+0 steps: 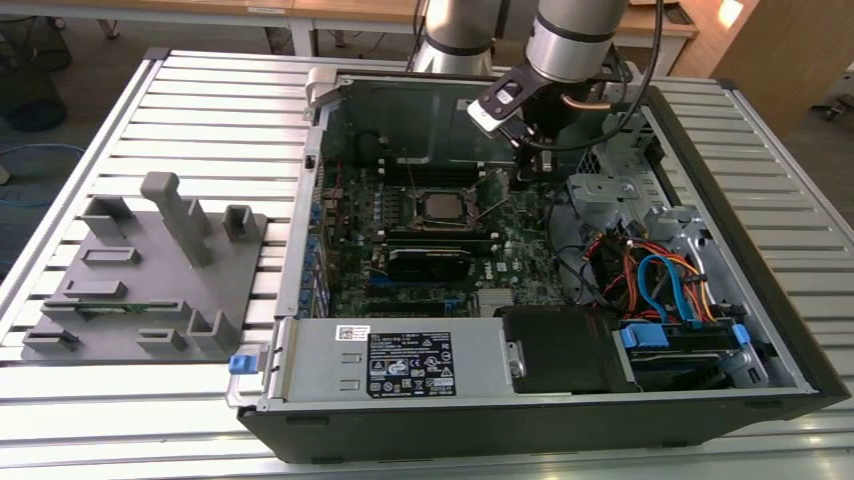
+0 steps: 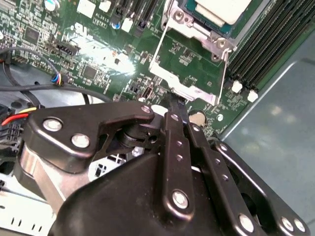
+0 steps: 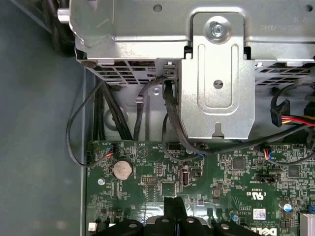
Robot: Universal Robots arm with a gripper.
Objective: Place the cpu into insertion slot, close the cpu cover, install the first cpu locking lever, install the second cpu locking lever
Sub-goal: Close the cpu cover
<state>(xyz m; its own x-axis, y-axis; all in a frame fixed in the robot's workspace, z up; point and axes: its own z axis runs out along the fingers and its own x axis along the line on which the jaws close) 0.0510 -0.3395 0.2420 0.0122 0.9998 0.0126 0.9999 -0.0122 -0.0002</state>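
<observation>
**Exterior view: cover step in hand, chip seated in its socket**

The bench carries an open computer case across its middle and toward its edge on the exterior view's right. A grey fixture tray lies near the bench's opposite edge. Inside the case lies the green motherboard.

In the second wrist view, the insertion slot holds the cpu lying flat, silver top up, so step 1 of 4 looks done. The cpu cover stands swung open off the slot. The gripper has its fingers drawn together, with the tips at the cover's free edge. I cannot tell whether they pinch that edge.

I judge step 2 to be in hand. Closing the cover calls for an arc about its hinge, lowering the frame squarely over the chip without nudging it.
</observation>
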